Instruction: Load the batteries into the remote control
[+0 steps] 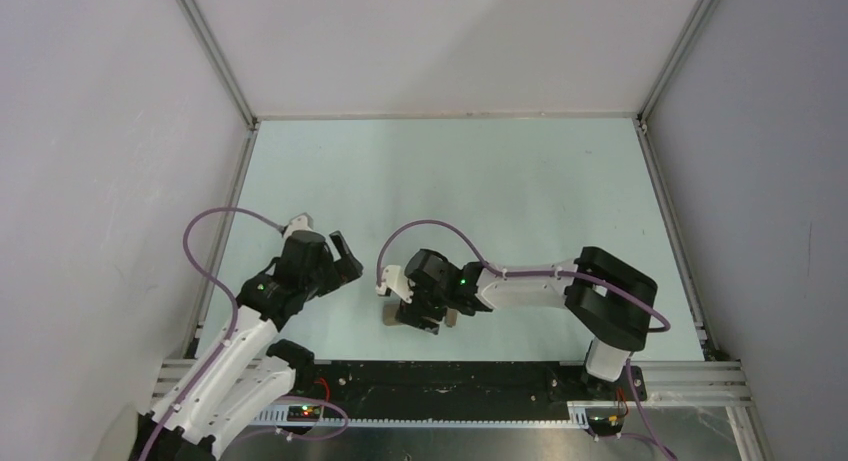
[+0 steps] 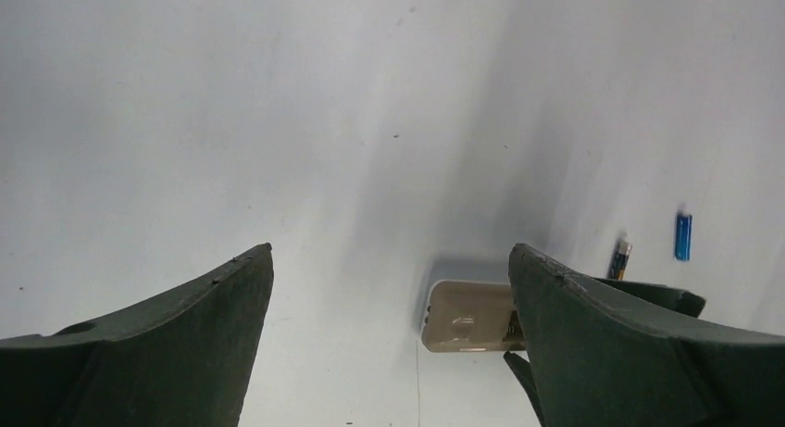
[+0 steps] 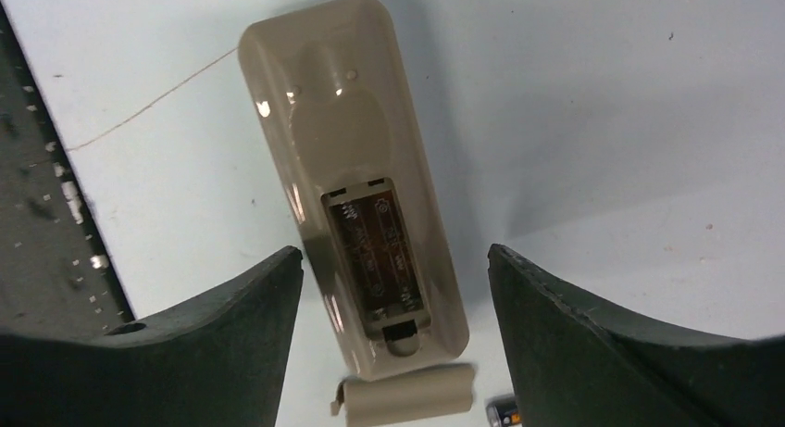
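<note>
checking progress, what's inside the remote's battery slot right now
The remote lies back up with its slot uncovered: only the dark floor with printed markings shows, nothing loaded. The cover lies just past its end. The remote's face is underneath, unseen.

Glossy beige plastic remote control (image 3: 356, 121) on a smooth matt pale worktop (image 3: 602, 94); dark matt plastic fingers (image 3: 611, 344) look grainy.

Left tool (image 2: 391, 249) spread wide, right tool (image 3: 395, 251) parted, aimed down, right arm (image 1: 540, 281) reaching leftward
</note>
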